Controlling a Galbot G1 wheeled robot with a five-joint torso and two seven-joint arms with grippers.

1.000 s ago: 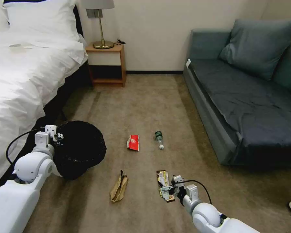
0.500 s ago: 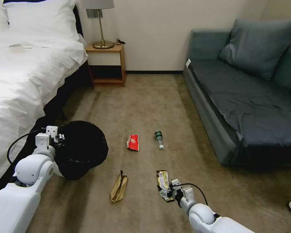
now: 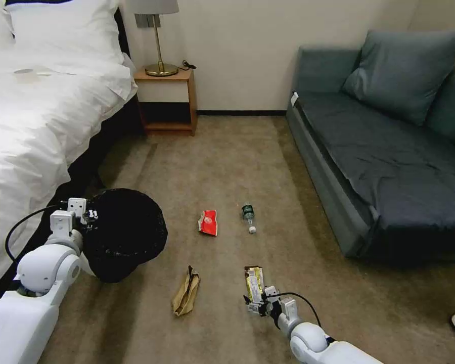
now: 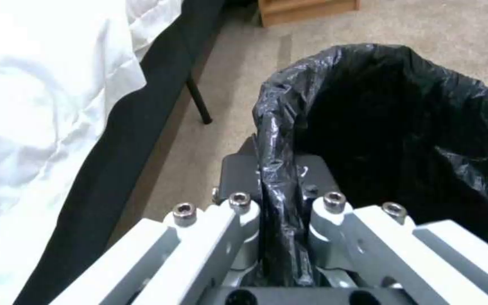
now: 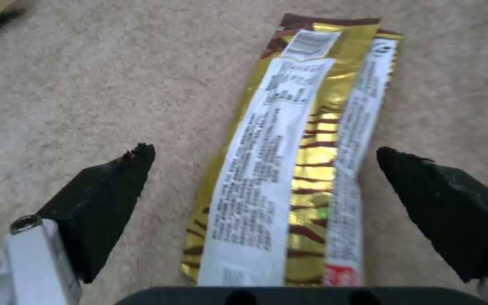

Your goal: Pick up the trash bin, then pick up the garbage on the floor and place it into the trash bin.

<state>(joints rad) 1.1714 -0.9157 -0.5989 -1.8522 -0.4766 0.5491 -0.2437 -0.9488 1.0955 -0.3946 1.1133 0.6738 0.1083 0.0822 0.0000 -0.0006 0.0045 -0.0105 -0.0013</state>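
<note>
Dropped toward the floor over the last second, right end effector (image 5: 264,156) now spread wide astride the gold snack wrapper (image 5: 289,169) on the floor, long axis running near-to-far between the pads, while left end effector (image 4: 281,203) pinches the trash bin (image 3: 124,232) rim at left.

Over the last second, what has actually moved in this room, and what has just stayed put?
The right gripper has come down over the gold snack wrapper, open, fingers either side, not gripping. The left gripper stays shut on the trash bin rim and has drifted slightly left with it. The red packet, bottle and brown paper bag haven't moved.
</note>
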